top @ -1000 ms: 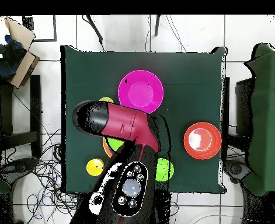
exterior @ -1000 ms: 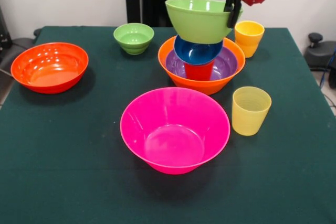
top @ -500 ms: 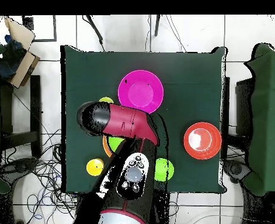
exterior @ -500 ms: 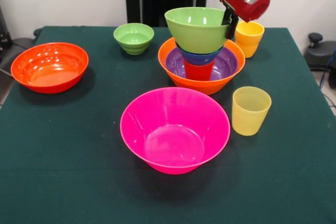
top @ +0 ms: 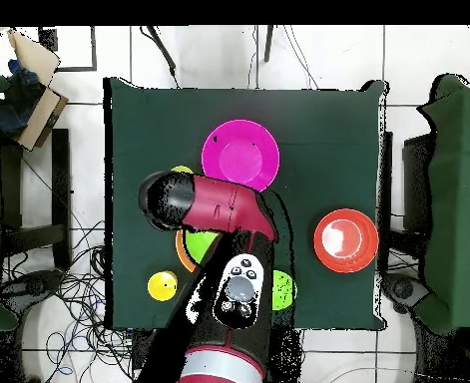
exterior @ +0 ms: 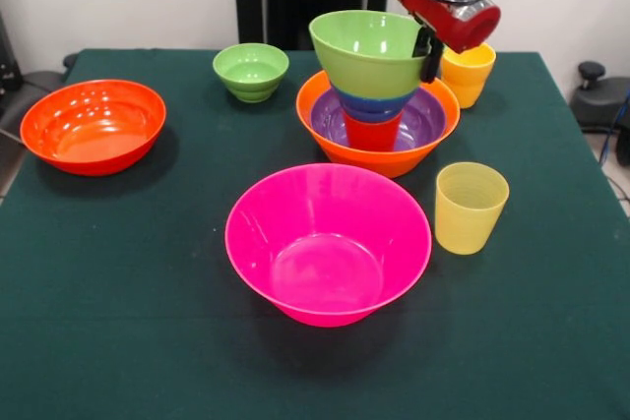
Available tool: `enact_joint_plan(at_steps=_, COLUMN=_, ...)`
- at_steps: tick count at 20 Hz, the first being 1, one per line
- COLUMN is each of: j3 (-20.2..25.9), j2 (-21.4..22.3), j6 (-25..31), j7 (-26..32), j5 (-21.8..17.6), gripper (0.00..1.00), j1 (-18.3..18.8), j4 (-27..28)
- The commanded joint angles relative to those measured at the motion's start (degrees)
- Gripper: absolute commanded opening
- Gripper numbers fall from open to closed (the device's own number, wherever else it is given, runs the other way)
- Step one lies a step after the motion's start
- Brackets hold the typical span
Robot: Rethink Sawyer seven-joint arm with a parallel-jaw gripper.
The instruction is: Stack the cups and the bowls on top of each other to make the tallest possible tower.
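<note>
The tower stands at the back middle of the table: a large orange bowl [exterior: 379, 156] holds a shallow purple bowl [exterior: 425, 119], a red-orange cup [exterior: 372, 133], a small blue bowl [exterior: 374, 105] and, on top, the medium green bowl [exterior: 364, 51]. My gripper [exterior: 428, 51] is shut on the green bowl's right rim, one finger inside and one outside. In the overhead view the arm [top: 219, 209] covers most of the tower; only part of the green bowl [top: 201, 243] shows.
A large pink bowl [exterior: 328, 241] [top: 239, 155] sits in front of the tower. A red-orange bowl [exterior: 94, 125] [top: 346, 239] is at the left, with a small green bowl [exterior: 251, 71] behind. A yellow cup [exterior: 467, 71] [top: 162, 286] stands right of the gripper, and a paler cup [exterior: 471, 207] nearer.
My gripper has lowered the medium green bowl from above the tower down onto the blue bowl. The arm has swung slightly over the stack.
</note>
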State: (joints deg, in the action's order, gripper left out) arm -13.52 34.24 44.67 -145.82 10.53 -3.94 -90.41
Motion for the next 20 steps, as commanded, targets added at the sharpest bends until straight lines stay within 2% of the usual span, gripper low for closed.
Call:
enact_joint_plan(at_steps=1, j3=7.47, j2=-3.12, j6=-3.59, j7=5.76, j5=-5.09, gripper=0.0, j1=1.39, j4=-3.08)
enact_joint_plan(at_steps=7, j3=7.18, j2=-3.46, j6=-5.59, j7=4.4, j5=-5.2, gripper=0.0, j1=1.12, j4=-3.12)
enact_joint_plan(at_steps=8, j3=7.26, j2=-3.42, j6=-5.86, j7=4.62, j5=-5.35, gripper=1.0, j1=1.15, j4=-3.1)
enact_joint_plan(at_steps=12, j3=7.74, j2=-2.88, j6=-5.65, j7=3.39, j5=-3.81, gripper=1.0, j1=1.35, j4=-3.99)
enact_joint_plan(at_steps=20, j3=8.21, j2=-2.5, j6=-5.14, j7=3.94, j5=-3.81, gripper=1.0, j1=1.68, j4=-4.2)
